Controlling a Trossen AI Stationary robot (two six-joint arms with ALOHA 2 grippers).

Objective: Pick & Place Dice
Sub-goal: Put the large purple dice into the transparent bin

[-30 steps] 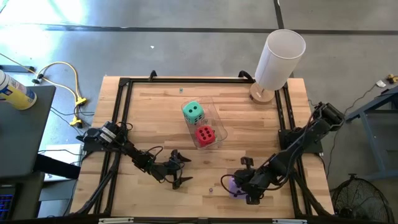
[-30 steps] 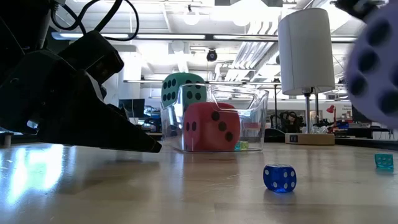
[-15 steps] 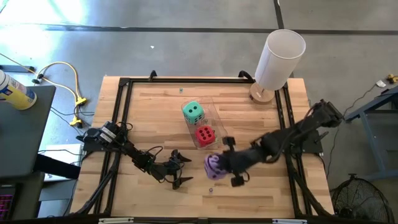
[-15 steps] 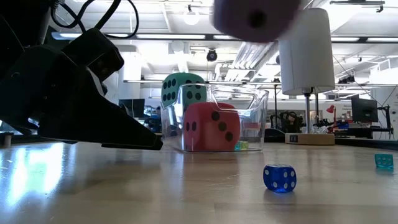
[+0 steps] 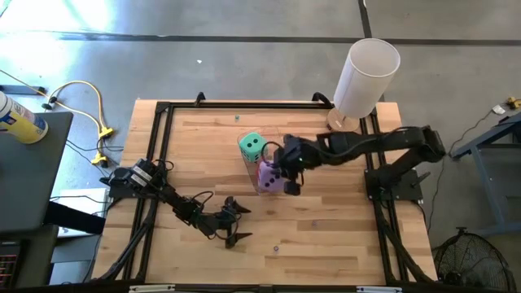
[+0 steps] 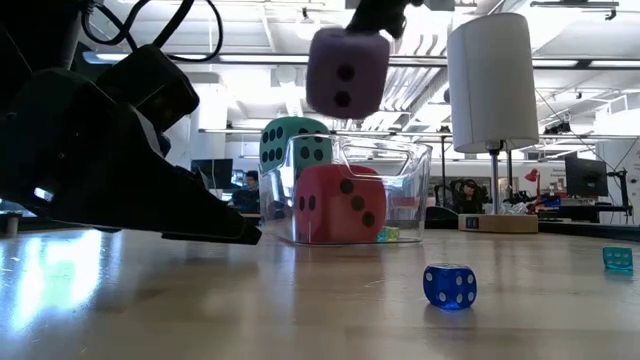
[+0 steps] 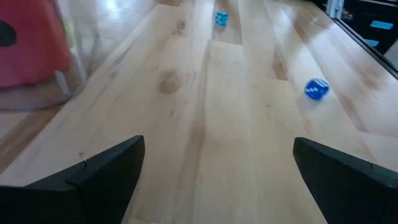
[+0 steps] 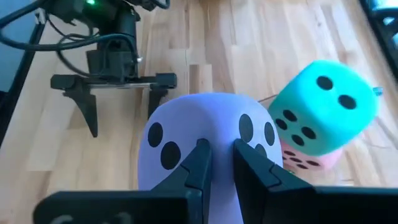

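Right gripper point(image 5: 286, 169) was pinched narrow on the purple die point(image 5: 269, 176), holding it in the air above the clear bin point(image 6: 400, 190), directly over the red die point(image 6: 339, 205). Green die point(image 5: 252, 146) sat at the bin's far end, behind the red die. Left gripper point(image 5: 233, 220) rested low near the table's front edge, jaws wide and empty, close to the bin's near end; a small blue die point(image 6: 449, 286) lay on the table point(image 5: 342, 228).

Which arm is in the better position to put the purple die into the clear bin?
Right. The right gripper holds the purple die in the air over the clear bin; the left gripper waits open, low near the table's front.
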